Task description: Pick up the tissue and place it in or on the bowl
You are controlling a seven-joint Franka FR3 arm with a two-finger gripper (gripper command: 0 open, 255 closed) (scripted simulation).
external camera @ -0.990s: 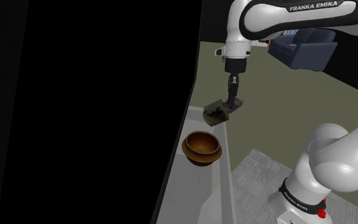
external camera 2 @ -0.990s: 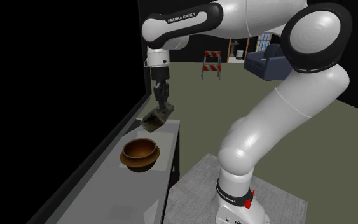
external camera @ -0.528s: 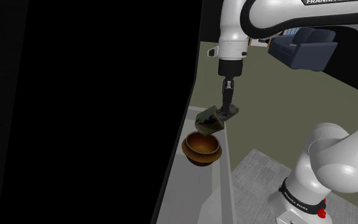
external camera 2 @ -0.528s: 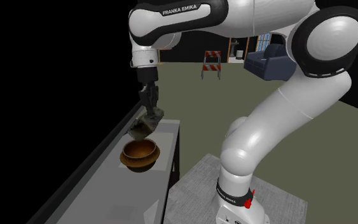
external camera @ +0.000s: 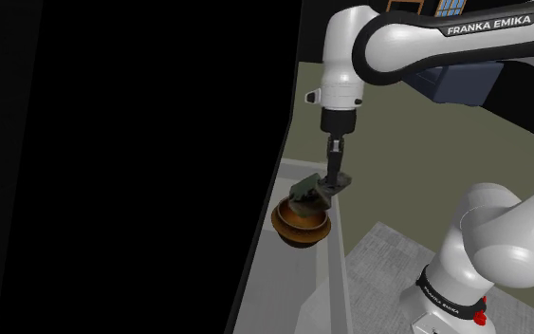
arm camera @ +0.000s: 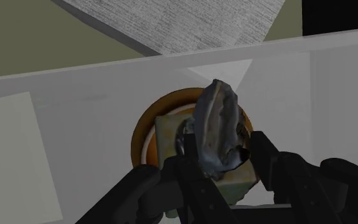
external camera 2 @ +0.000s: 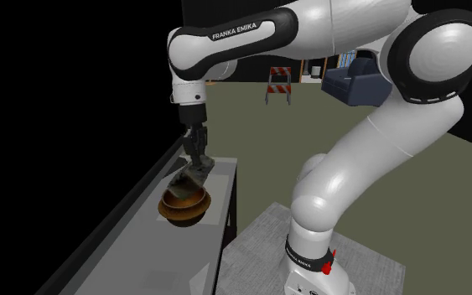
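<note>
Black area point(external camera: 113, 161) was seen along one long side of a narrow grey table point(external camera 2: 142, 251), with an olive floor point(external camera: 416, 161) stretching away on the other side. A grey rug point(external camera 2: 259, 243) was spread on that floor beneath the stand. The white arm point(external camera 2: 351, 159) was arched high over the table, its wrist turned straight down. A dark blue sofa point(external camera 2: 355, 82) and a striped red-and-white barrier point(external camera 2: 278, 82) were visible at the far end of the floor. A brown bowl point(external camera: 301, 226) was set on the table near the floor-side edge. The tissue point(external camera: 308, 192), a greenish pack topped by crumpled grey paper, was held tilted directly over the bowl and close to its rim; whether the two touched could not be told. In the wrist view the tissue point(arm camera: 217, 130) was shown covering much of the bowl's orange-brown inside, with the orange-brown rim point(arm camera: 140, 133) showing around it. The gripper point(external camera: 332, 180) was pointed downward above the bowl, and its black fingers point(arm camera: 263, 153) were pinched against opposite sides of the tissue, which was clasped between them.
</note>
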